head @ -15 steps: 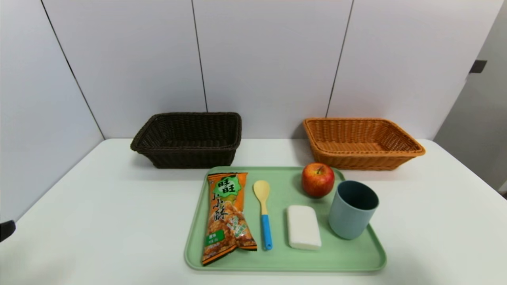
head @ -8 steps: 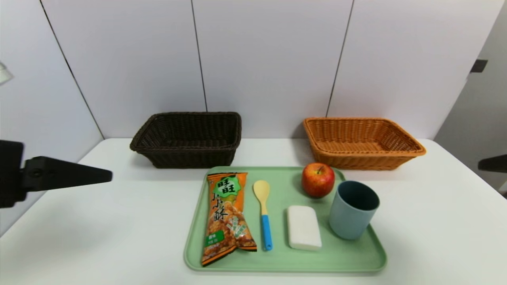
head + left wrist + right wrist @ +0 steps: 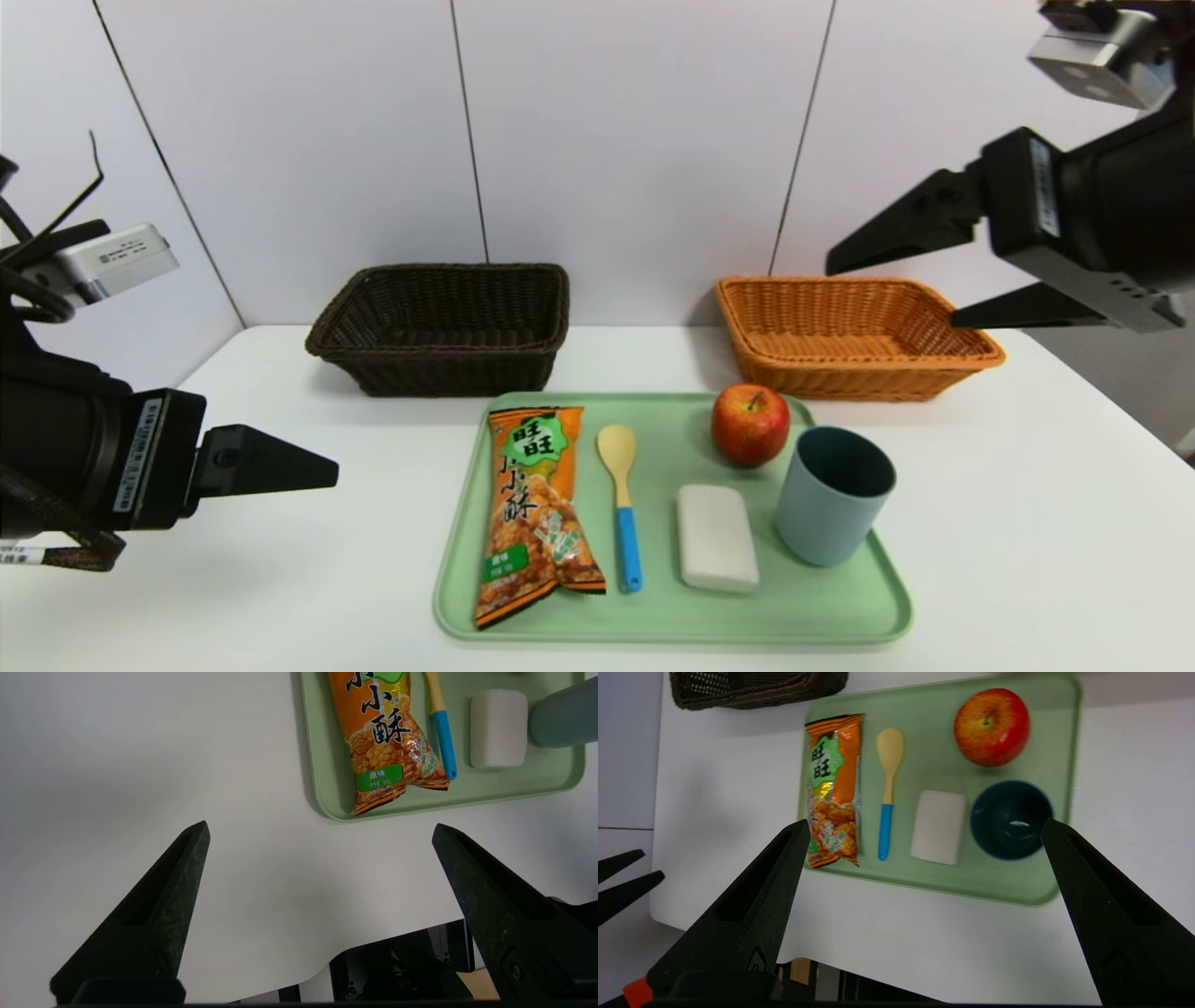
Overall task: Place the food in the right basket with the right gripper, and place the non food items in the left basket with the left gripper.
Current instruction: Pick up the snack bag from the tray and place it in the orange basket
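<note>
A green tray (image 3: 840, 607) holds an orange snack bag (image 3: 534, 509), a wooden spoon with a blue handle (image 3: 621, 495), a red apple (image 3: 750, 424), a white bar (image 3: 715, 536) and a blue-grey cup (image 3: 831, 495). At the back stand a dark brown basket (image 3: 439, 327) on the left and an orange basket (image 3: 854, 336) on the right; nothing shows inside either. My left gripper (image 3: 320, 825) hangs open over bare table left of the tray. My right gripper (image 3: 892, 297) is open, high in front of the orange basket, holding nothing.
The white table (image 3: 280, 579) ends at a wall close behind the baskets. Its near edge (image 3: 299, 994) lies just under my left gripper. Bare tabletop lies on both sides of the tray.
Both arms have come into the head view: the left gripper moved in from the left edge toward the tray, and the right gripper moved in at the upper right. The objects have not moved.
</note>
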You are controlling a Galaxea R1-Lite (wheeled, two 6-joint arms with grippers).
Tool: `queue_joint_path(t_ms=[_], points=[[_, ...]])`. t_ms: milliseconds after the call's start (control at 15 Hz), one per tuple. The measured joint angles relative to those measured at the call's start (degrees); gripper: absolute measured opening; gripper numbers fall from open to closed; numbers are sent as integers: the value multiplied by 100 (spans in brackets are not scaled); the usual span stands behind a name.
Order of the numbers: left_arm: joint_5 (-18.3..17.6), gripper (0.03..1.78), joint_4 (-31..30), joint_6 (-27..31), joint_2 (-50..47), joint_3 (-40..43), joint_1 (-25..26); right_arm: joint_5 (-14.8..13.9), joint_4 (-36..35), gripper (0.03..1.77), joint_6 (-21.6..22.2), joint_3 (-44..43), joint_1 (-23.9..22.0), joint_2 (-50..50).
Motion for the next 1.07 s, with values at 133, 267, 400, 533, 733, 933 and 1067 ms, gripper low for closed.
queue_joint_path(t_ms=[133, 267, 400, 533, 733, 933, 1067], points=[[9, 169, -61, -10, -174, 247, -1, -2, -11, 171, 184, -450, 374, 568], [2, 169, -41, -26, -371, 374, 0, -5, -34, 171, 257, -617, 769, 1007], [2, 169, -13, -83, -592, 510, 30, -22, -199, 171, 290, -680, 1130, 1381], [-2, 169, -6, -130, -828, 670, 82, -41, -519, 171, 293, -692, 1359, 1663], [-6, 169, -2, -137, -1156, 916, 173, -49, -786, 171, 293, -697, 1591, 2008], [-17, 169, -4, -141, -1374, 1053, 221, -68, -847, 171, 278, -697, 1770, 2397], [-37, 169, -2, -139, -1484, 1125, 251, -160, -1005, 171, 273, -697, 1814, 2647]])
